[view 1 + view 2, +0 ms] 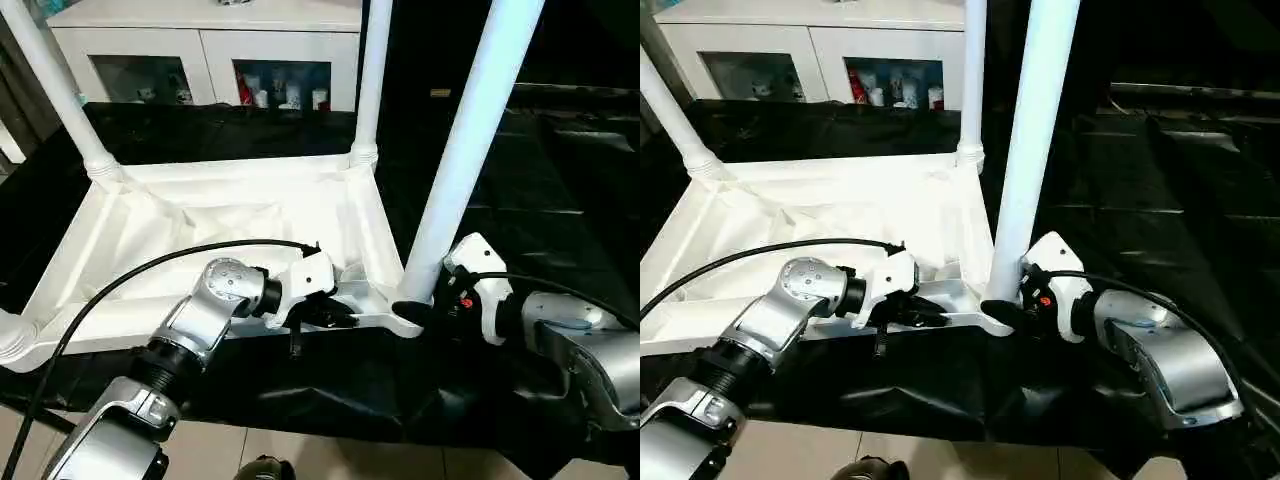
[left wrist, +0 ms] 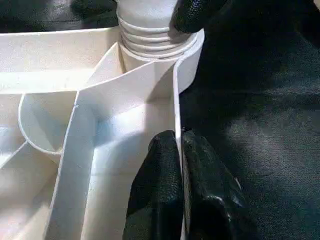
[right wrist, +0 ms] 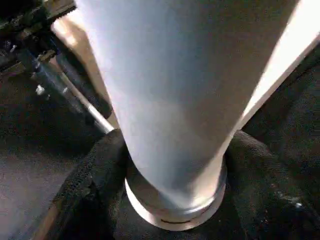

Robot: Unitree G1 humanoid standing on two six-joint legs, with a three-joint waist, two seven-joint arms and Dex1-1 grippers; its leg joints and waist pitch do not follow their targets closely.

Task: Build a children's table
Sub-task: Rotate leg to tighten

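Note:
The white table top point(image 1: 200, 230) lies upside down on black cloth, ribbed underside up. Legs stand in the far left socket point(image 1: 50, 80) and the far right socket point(image 1: 372, 70), and another leg's base point(image 1: 10, 335) shows at the near left corner. My left gripper point(image 1: 335, 315) is shut on the top's near rim point(image 2: 176, 100), one finger on each side of the wall. My right gripper point(image 1: 420, 312) is shut on the base of the near right leg point(image 1: 465, 150), which stands upright in its corner socket. Its fingers point(image 3: 95, 175) wrap the leg point(image 3: 185, 90) just above the thread.
A white cabinet point(image 1: 210, 40) with glass-fronted shelves stands behind the table top. Black cloth point(image 1: 520, 180) covers the work surface to the right and front. Light floor point(image 1: 250, 450) shows below the cloth's near edge. A black cable point(image 1: 150, 265) arcs over my left forearm.

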